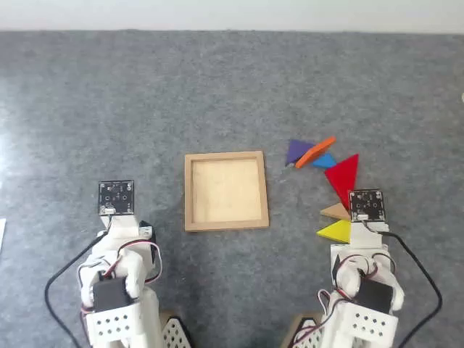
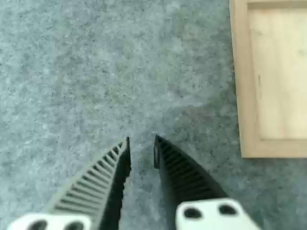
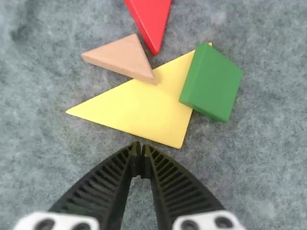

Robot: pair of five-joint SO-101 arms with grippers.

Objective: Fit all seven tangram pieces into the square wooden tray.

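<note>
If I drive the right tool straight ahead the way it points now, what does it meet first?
The yellow triangle: its near edge lies just ahead of the right tool, whose tips are closed. Tip height is unclear, so it might pass over the piece.

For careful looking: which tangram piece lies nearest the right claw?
The yellow triangle, just ahead of the right claw; the tan triangle, red triangle and green block lie beyond it.

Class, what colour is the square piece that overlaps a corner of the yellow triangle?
Green. The square piece shows best in the right wrist view.
</note>
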